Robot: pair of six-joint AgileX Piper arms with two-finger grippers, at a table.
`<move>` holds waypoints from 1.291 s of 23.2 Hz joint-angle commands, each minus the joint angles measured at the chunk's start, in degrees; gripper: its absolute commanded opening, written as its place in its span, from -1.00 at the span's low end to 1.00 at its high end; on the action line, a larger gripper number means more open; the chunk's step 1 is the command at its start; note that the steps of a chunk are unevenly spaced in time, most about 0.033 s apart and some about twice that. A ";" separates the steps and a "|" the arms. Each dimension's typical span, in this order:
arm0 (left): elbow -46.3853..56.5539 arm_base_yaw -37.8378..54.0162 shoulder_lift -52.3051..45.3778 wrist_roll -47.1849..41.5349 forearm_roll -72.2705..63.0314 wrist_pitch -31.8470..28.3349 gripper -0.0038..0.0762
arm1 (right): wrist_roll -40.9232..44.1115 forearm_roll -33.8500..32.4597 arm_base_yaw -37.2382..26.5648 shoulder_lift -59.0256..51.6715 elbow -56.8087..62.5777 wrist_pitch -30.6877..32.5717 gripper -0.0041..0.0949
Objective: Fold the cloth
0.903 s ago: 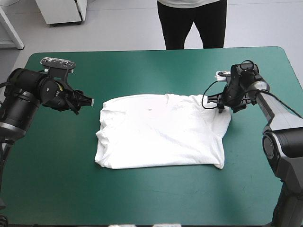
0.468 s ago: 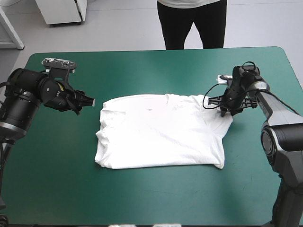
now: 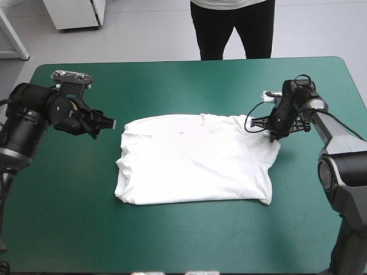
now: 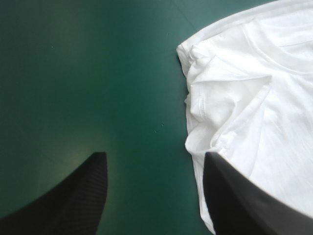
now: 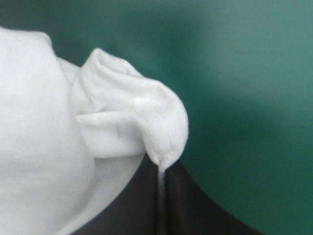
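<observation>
T-shirt (image 3: 195, 160) corner pinched in right jaws; left jaws spread near opposite side.

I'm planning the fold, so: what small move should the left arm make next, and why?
Probably ease the open left tool onto the white short-sleeved T-shirt's nearest corner and close. The right tool is shut on the opposite sleeve; the left holds nothing, beside the shirt's edge.

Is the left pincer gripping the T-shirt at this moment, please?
No, the left pincer stands open above the teal-green cover, the T-shirt lying unclamped by one finger.
</observation>
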 commanded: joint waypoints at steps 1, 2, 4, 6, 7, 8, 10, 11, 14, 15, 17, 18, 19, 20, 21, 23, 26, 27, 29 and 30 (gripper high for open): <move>-1.75 0.11 -1.86 -0.12 -0.40 1.69 0.14 | -0.78 0.22 1.49 -6.96 -1.31 0.13 -0.95; -1.75 0.11 -1.86 -0.12 -0.40 1.69 0.14 | -0.78 0.43 2.34 -7.68 -1.29 0.13 -0.95; -1.75 0.11 -1.86 -0.12 -0.40 1.69 0.14 | -1.55 2.03 4.38 -8.72 -1.59 0.13 -0.95; -1.75 0.11 -1.86 -0.12 -0.50 1.69 0.14 | -1.89 4.18 6.62 -9.14 -1.72 -0.49 -0.95; -1.75 0.11 -1.86 -0.12 -0.64 1.69 0.14 | -1.89 5.14 7.64 -9.14 -1.72 -0.70 -0.95; -1.75 0.11 -1.86 -0.12 -0.76 1.69 0.14 | -1.89 6.06 8.92 -9.14 -1.72 -1.05 -0.95; -1.75 0.11 -1.86 -0.12 -0.88 1.69 0.14 | -1.89 6.31 11.43 -9.14 -1.72 -2.13 -0.95; -1.75 0.11 -1.86 -0.12 -1.09 1.69 0.14 | -1.89 6.31 12.77 -9.14 -1.72 -3.05 -0.95; -1.75 0.11 -1.86 -0.01 -1.96 1.69 0.14 | -0.35 6.19 16.73 -9.14 -1.72 -6.89 -0.95; -1.75 0.11 -1.86 -0.04 -2.13 1.69 0.14 | -0.06 6.19 17.21 -9.14 -1.72 -7.39 -0.95; -1.75 0.11 -1.86 -0.04 -2.39 1.69 0.14 | -0.06 6.57 18.04 -8.51 -1.72 -8.00 -0.95; -1.75 0.11 -1.86 0.00 -2.39 1.80 0.14 | -0.22 8.47 18.04 -7.55 -1.72 -7.60 -0.95; -1.75 0.11 -1.86 0.00 -2.39 1.80 0.14 | -1.07 9.13 18.04 -7.00 -1.72 -7.20 -0.92; -1.75 0.11 -1.86 0.10 -2.79 1.69 0.14 | -2.97 10.54 18.30 -5.84 -1.72 -6.28 -0.74; -1.75 0.11 -1.86 0.10 -2.96 1.69 0.14 | -3.19 10.81 18.53 -5.18 -1.72 -5.90 -0.60; -1.75 0.11 -1.86 0.10 -3.40 1.69 0.14 | -3.77 13.88 18.63 -4.05 -1.72 -5.25 0.01; -1.75 0.11 -1.86 0.10 -3.50 1.79 0.14 | -4.30 14.68 18.66 -4.91 -1.72 -5.09 0.21; -1.75 0.11 -1.86 0.10 -3.64 1.92 0.14 | -4.19 14.68 18.66 -6.09 -1.72 -4.78 0.20; -1.75 0.11 -1.86 0.10 -4.03 2.33 0.14 | -2.82 12.80 18.66 -9.36 -1.72 -3.47 0.17; -1.75 0.11 -1.86 0.10 -4.29 2.33 0.14 | -2.13 11.47 18.66 -10.50 -1.72 -3.03 0.16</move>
